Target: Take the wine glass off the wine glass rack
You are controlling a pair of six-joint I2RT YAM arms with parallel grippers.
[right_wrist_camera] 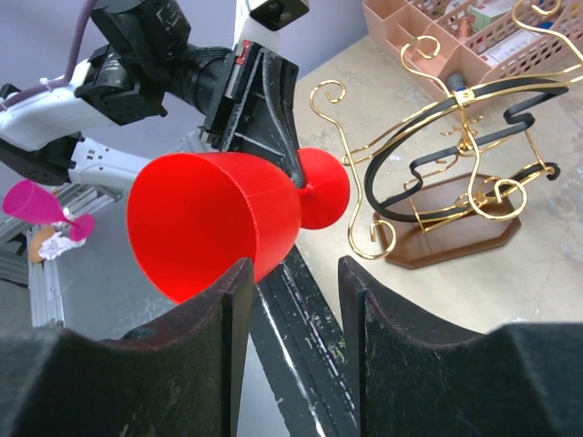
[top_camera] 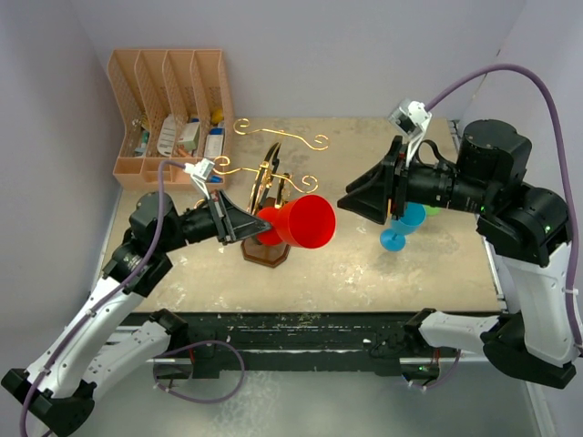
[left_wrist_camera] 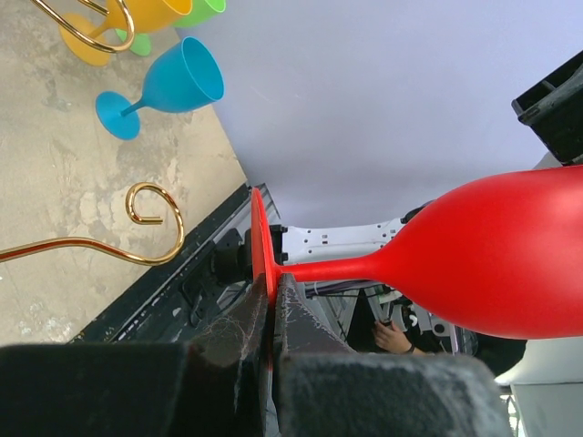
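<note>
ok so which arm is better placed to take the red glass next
Right, probably. The right tool is open and aimed at the bowl of the red glass, close by. The left tool is shut on its foot, holding it sideways clear of the rack.

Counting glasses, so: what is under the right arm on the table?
A blue glass and a green one, both partly showing; the right arm covers whatever else is there from above. The left wrist view shows an orange glass and a green glass beside the blue one.
</note>
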